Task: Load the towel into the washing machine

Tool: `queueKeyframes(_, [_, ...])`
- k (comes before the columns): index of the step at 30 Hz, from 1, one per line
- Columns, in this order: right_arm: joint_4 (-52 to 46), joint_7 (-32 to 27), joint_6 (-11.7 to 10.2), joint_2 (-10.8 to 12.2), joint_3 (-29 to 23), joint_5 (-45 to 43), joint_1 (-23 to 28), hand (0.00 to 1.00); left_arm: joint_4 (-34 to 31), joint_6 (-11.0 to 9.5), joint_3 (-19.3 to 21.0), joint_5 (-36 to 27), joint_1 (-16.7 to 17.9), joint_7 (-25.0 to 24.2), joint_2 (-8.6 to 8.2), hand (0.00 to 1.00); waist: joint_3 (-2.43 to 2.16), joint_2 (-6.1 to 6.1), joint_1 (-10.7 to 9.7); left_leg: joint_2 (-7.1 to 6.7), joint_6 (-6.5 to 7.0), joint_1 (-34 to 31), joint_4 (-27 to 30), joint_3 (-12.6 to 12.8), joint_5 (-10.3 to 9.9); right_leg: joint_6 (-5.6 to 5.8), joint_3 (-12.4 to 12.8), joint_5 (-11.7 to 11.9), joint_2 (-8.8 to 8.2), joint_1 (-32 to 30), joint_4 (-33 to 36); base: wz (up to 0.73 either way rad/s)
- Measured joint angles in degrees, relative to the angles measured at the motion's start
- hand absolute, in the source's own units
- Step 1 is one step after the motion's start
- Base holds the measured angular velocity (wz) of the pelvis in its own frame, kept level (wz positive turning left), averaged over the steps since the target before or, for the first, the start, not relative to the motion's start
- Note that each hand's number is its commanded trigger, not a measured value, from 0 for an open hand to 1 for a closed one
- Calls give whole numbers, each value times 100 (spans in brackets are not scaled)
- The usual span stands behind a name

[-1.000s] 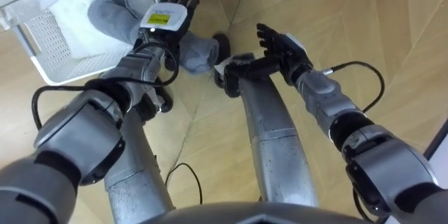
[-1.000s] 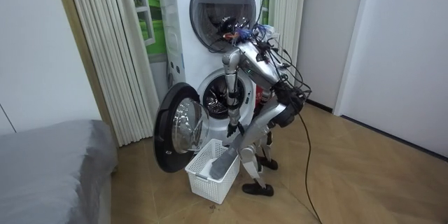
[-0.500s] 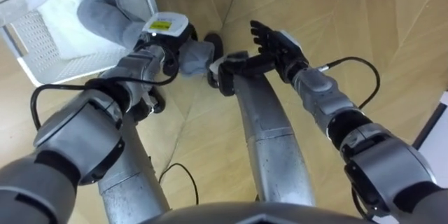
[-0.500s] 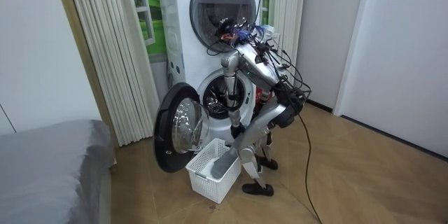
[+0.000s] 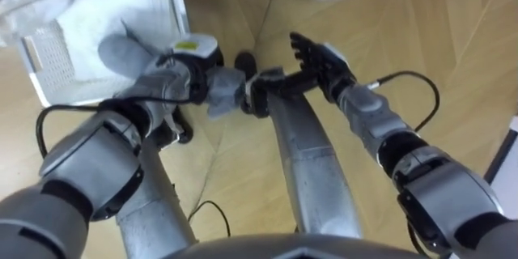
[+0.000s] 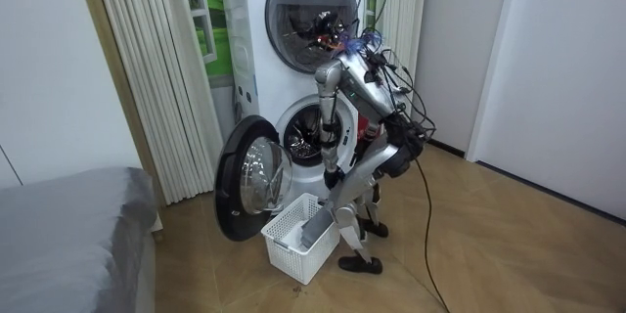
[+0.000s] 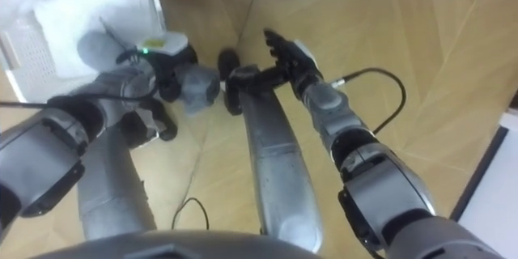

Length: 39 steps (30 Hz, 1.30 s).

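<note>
The white basket (image 5: pixel 48 73) lies on the floor at left. The grey towel (image 5: pixel 121 53) runs out of it into the left hand (image 5: pixel 188 69), whose fingers curl round the cloth. The right hand (image 5: pixel 322 58) hangs empty, fingers straight. The room view adds the washing machine (image 6: pixel 289 122), its door (image 6: pixel 245 191) open, the robot bent before it

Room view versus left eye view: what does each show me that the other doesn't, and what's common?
Room view: the washing machine with its door swung open, and the robot stooping before it. Left eye view: the left hand with fingers curled round the towel, and the right hand open. Both: the grey towel running out of the white basket.
</note>
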Motion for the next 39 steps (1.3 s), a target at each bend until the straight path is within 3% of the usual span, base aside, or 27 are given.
queueKeyframes(6, [157, 5, 7, -7, -7, -130, 291, 0, -4, -24, 95, -12, 306, -3, -64, 100, -55, 61, 203, -16, -37, 792, -469, 91, 112, 15, -10, 137, 11, 778, -502, -3])
queueKeyframes(10, [279, 5, 6, -25, -12, -142, 339, 0, 10, -64, 166, -114, 350, 122, -113, 100, -59, 85, 440, -27, -53, 1288, -876, 220, 233, 18, -46, 313, 32, 1264, -950, -8])
queueKeyframes(12, [409, -9, -1, -33, -12, -165, 326, 0, 9, -165, 291, -156, 389, 270, -145, 100, -64, 143, 547, -102, -55, 1576, -1089, 257, 287, 24, -113, 372, -5, 1543, -1153, -4])
queueKeyframes(17, [437, -18, -24, -120, -64, -167, 376, 0, -13, -367, 724, -262, 479, 648, -152, 100, -67, 240, 760, -137, -79, 2059, -1417, 269, 360, 45, -139, 414, -3, 2021, -1445, 4])
queueKeyframes(21, [357, -81, -70, -135, -218, -211, 379, 0, -267, -430, 1182, -1285, 583, 905, -24, 100, -63, 287, 832, -208, -113, 2274, -1572, 261, 403, 44, -176, 412, -53, 2211, -1516, 2])
queueKeyframes(26, [325, -67, -83, -155, -311, -374, 386, 0, -839, -532, 1466, -2461, 814, 874, 16, 100, -58, 360, 967, -215, -130, 2507, -1684, 275, 417, 44, -194, 406, -80, 2427, -1562, 2])
queueKeyframes(32, [210, -56, -145, -212, -311, -645, 397, 0, -1433, -555, 1464, -4262, 1057, 41, -166, 100, -64, 351, 1049, -396, -92, 2805, -1905, 282, 506, 87, -189, 368, -210, 2663, -1615, 8])
queueKeyframes(39, [62, 33, -172, -224, -420, -781, 466, 0, -2050, -546, 1397, -6132, 1448, -1081, -312, 100, -87, 328, 1063, -404, -83, 2799, -1916, 247, 525, 94, -245, 376, -186, 2717, -1681, 2])
